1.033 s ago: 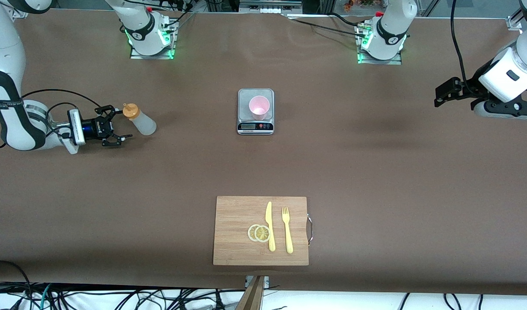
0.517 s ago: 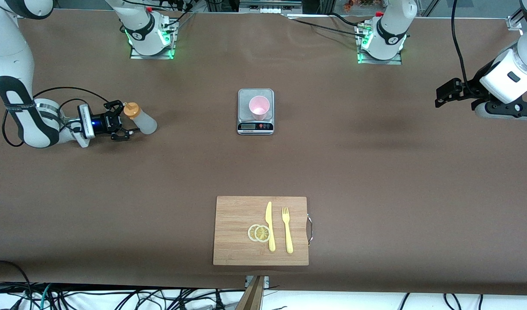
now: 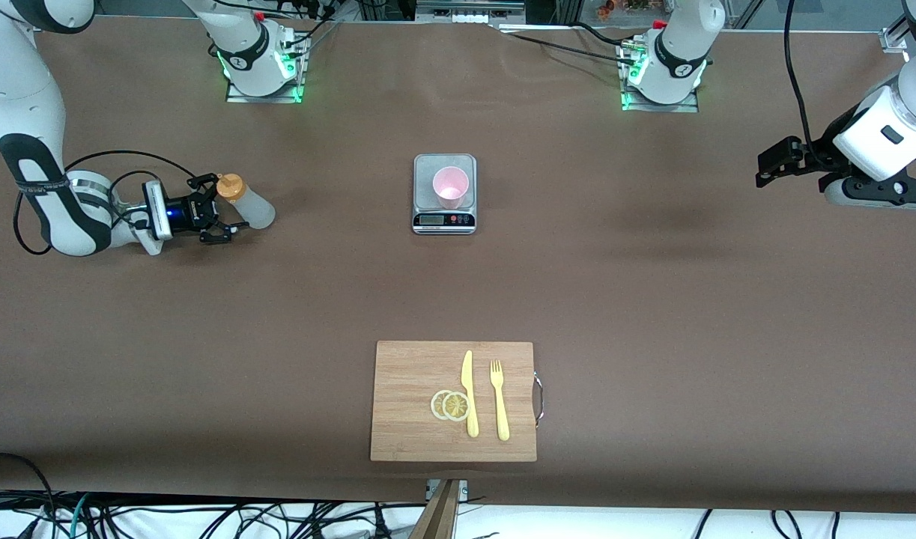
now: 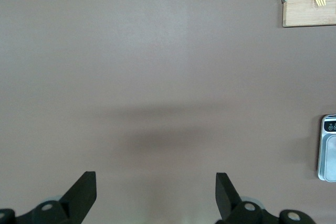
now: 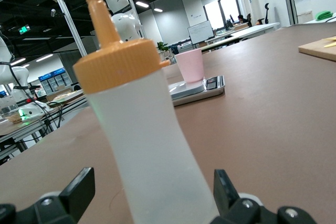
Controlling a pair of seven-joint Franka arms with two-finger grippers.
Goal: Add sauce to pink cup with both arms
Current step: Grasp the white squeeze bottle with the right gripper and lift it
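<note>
Bamboo cutting board (image 3: 413, 442) nearest the camera, untouched. Farther back, pale pink plastic cup (image 3: 451, 186) sits on grey kitchen scale (image 3: 444, 219). Translucent whitish squeeze bottle with orange cap (image 3: 246, 207) stands upright at the right arm's end, between the wide-open right gripper (image 3: 222, 218) fingers, not yet clamped. Left gripper (image 3: 774, 159) waits open, well apart.

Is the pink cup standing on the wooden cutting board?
No, the pink cup stands on the kitchen scale, farther from the front camera.
</note>
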